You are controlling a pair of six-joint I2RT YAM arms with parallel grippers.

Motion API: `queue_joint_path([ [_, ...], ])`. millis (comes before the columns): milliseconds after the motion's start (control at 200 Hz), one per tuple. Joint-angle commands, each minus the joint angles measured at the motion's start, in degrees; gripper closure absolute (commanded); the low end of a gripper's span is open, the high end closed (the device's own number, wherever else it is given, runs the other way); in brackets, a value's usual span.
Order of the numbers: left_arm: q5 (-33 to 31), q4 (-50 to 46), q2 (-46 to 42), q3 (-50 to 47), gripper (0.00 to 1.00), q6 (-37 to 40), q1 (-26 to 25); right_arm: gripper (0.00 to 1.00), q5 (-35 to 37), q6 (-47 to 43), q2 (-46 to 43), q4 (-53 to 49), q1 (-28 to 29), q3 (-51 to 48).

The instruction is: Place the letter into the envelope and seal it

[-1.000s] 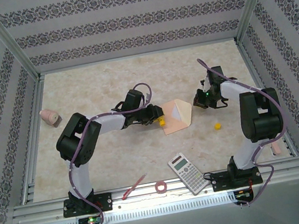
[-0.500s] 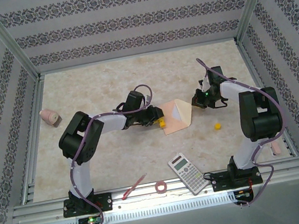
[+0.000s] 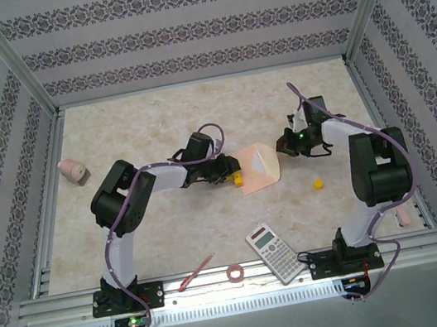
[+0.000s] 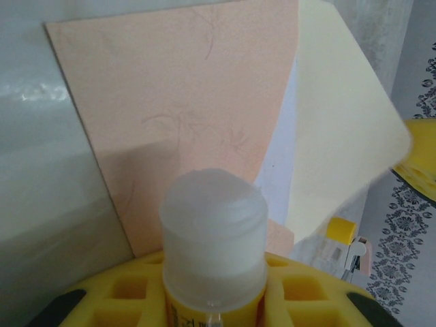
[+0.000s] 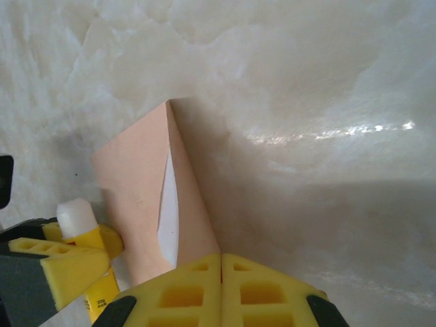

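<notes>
The left pincer pinched a glue stick; the right pincer, pressed together, nipped the flap of the envelope at 3 o'clock. It looked like light, floppy paper, probably best held there.

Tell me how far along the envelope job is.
Done: the letter shows as a white sliver inside the envelope. In hand: left pincer grips an uncapped glue stick beside it, right pincer appears to pinch the cream flap open. Left: glue the flap, fold it shut.
</notes>
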Motion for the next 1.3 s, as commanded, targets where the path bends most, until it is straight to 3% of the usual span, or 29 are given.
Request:
queue_joint_path([
  [0,-0.3,-1.1,1.4,2.3,1.0,1.4,-0.2,1.0,-3.6,-1.4,0.1,2.1,0.6,-1.2],
  [195,0.3,-2.7,2.0,3.9,1.0,2.8,0.4,1.0,-7.7,-1.8,0.8,3.8,1.3,-1.4],
  [1294,1.5,-5.0,3.6,5.9,1.0,5.2,1.4,1.0,-7.7,2.0,6.6,7.6,10.6,-0.3],
])
